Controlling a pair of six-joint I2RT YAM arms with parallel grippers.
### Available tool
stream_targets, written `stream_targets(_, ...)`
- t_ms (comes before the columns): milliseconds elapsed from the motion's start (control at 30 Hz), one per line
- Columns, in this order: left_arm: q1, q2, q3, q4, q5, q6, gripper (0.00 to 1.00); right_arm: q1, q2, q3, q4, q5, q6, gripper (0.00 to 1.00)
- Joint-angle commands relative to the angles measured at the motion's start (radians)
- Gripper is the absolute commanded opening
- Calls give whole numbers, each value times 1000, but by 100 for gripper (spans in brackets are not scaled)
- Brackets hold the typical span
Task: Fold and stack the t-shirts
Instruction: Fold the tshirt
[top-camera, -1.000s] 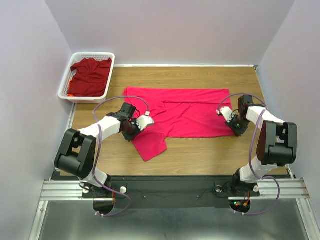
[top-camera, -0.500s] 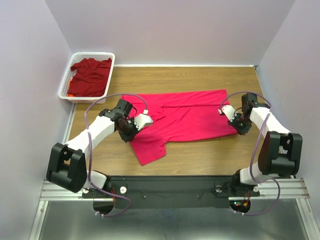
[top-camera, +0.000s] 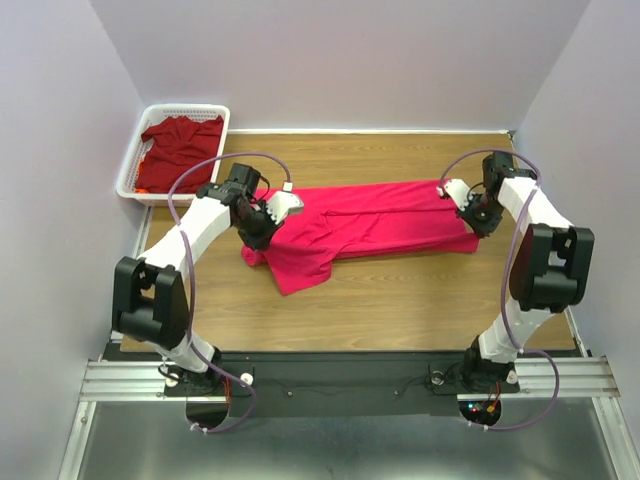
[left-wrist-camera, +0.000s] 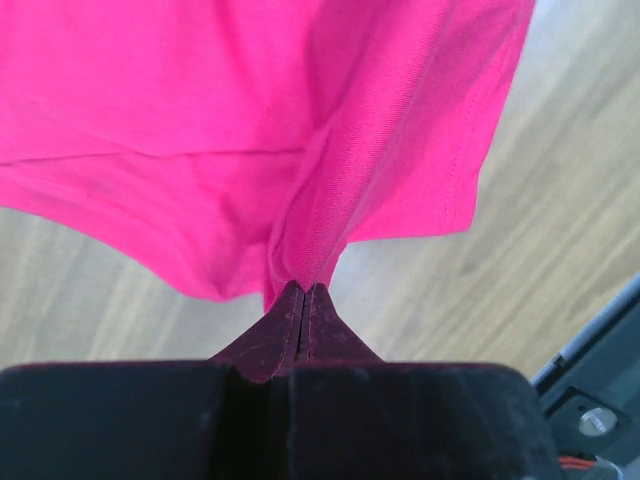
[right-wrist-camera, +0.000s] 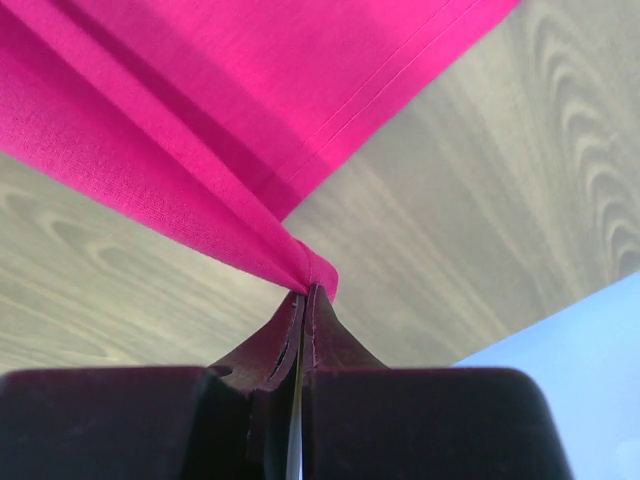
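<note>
The bright pinkish-red t-shirt (top-camera: 370, 225) stretches across the table's middle, lifted at both ends with a sleeve hanging at the front left. My left gripper (top-camera: 258, 232) is shut on its left edge; in the left wrist view the cloth (left-wrist-camera: 300, 180) rises from between the closed fingertips (left-wrist-camera: 303, 292). My right gripper (top-camera: 478, 215) is shut on its right corner; in the right wrist view a fold of cloth (right-wrist-camera: 250, 150) is pinched at the tips (right-wrist-camera: 304, 292). The darker maroon-red t-shirt (top-camera: 180, 150) lies crumpled in the basket.
The white mesh basket (top-camera: 130, 172) stands at the back left corner of the wooden table (top-camera: 400, 300). Lavender walls close in on the left, back and right. Purple cables loop over both arms.
Both grippers have moved toward the back of the table, carrying the near edge of the pinkish-red shirt with them. The shirt now looks narrower front to back and raised off the table.
</note>
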Motion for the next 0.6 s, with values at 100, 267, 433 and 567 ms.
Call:
stream_targets(100, 60, 104, 151, -19, 43, 16, 0, -1, 137, 192, -49, -38, -9, 1)
stream_targets(267, 91, 200, 245, -25, 60, 24, 0, 1, 222, 316, -67, -53, 4, 1)
stream_targets(433, 106, 288, 317, -17, 56, 30, 0, 8, 305, 401, -83, -65, 24, 1)
stream_targets(567, 123, 343, 360, -11, 54, 30, 0, 14, 354, 459, -83, -74, 44, 1)
